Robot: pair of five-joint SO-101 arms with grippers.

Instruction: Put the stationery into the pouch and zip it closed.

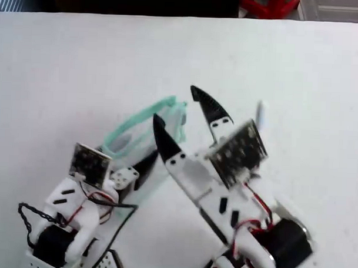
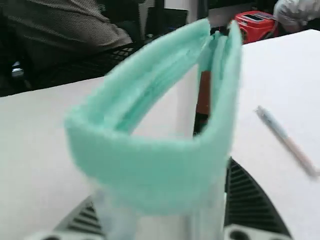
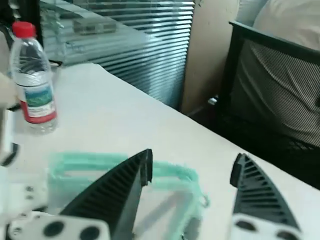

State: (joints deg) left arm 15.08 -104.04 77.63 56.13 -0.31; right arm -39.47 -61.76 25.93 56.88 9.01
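Note:
The pouch (image 1: 133, 136) is clear plastic with a teal zip rim, and its mouth gapes open. My left gripper (image 1: 135, 168) is shut on its lower end and holds it off the white table. In the left wrist view the teal rim (image 2: 150, 170) arches close over my left gripper (image 2: 160, 222). My right gripper (image 1: 175, 102) stands open, its black fingers either side of the pouch's far end. The right wrist view shows the pouch (image 3: 75, 162) just beyond that open gripper (image 3: 193, 156). A pale pen (image 1: 261, 115) lies on the table to the right of the right gripper, seen again as the pen (image 2: 286, 141).
A water bottle (image 3: 32, 80) with a red cap stands on the table beyond the pouch. A black chair (image 3: 235, 100) sits past the table edge. A red object (image 1: 269, 5) lies beyond the far edge. Bare white table (image 1: 81, 66) stretches to the left and back.

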